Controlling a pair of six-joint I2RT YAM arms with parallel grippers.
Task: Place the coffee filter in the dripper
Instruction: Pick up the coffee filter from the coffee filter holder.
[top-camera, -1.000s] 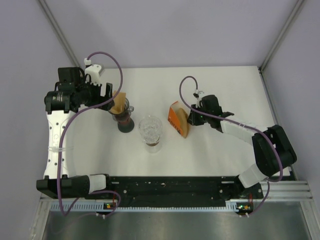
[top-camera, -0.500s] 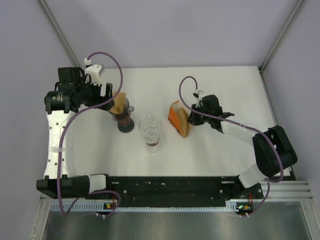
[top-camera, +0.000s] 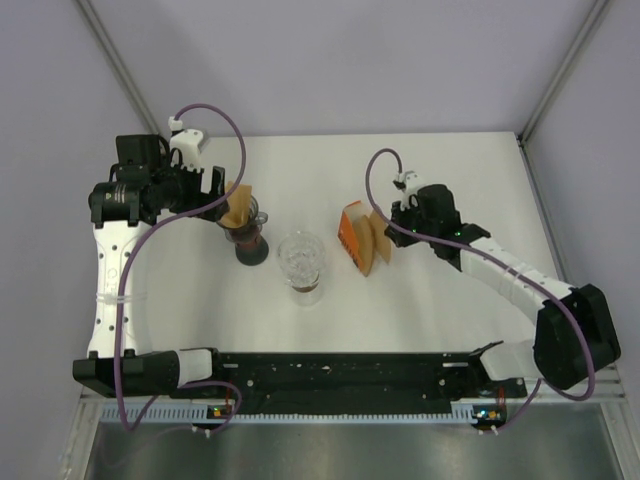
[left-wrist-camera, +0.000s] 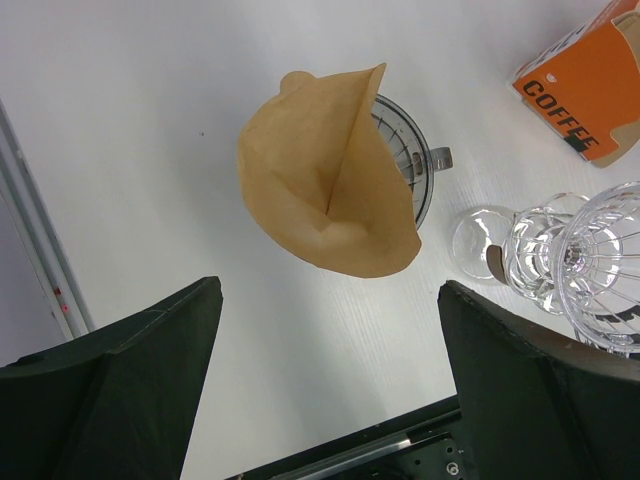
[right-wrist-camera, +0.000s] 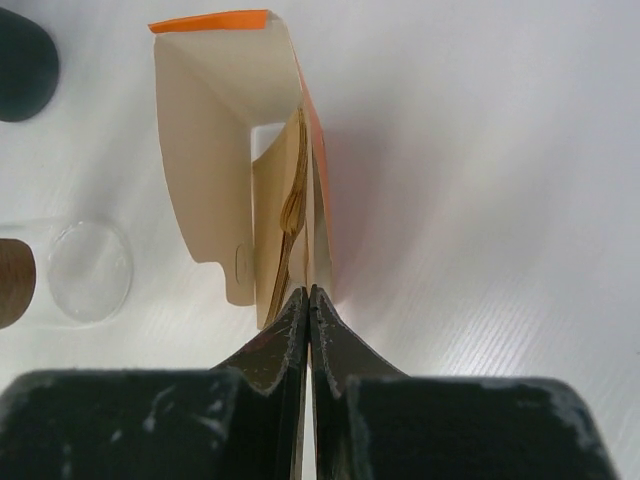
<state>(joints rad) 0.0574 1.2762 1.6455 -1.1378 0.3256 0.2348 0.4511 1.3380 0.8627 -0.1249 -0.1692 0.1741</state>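
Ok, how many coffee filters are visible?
2. A loose filter leans on the left dripper; a second filter pokes from the box, pinched by the right end effector. More may hide inside.

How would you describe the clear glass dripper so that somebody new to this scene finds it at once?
On the white table, look at the middle, between the orange cardboard box on the right and the dark vessel carrying a brown paper filter on the left. There stands the clear ribbed glass dripper; alone among its neighbours it is see-through and holds no paper.

Overhead, close wrists; coffee filter (top-camera: 237, 206) shared
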